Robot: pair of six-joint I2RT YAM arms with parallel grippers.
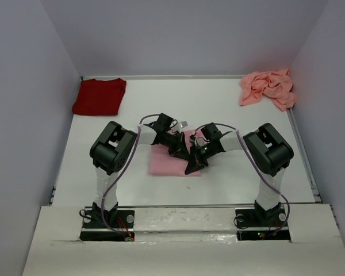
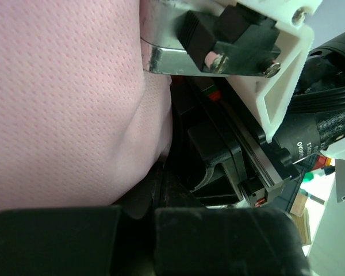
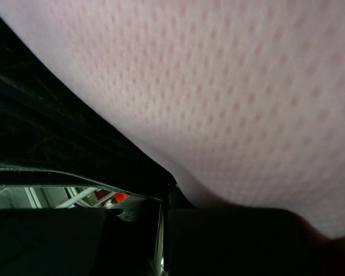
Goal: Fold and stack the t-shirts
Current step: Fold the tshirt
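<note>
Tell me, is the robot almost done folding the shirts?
Not yet. The dark red t-shirt looks folded, lying at the back left. Both the left gripper and right gripper are pinching the light pink t-shirt in the middle. The salmon-pink t-shirt is crumpled at the back right, and nothing is stacked.

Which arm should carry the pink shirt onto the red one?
Probably left: the dark red shirt lies far left, on that arm's side, and the left tool is shut on the light pink shirt.
</note>
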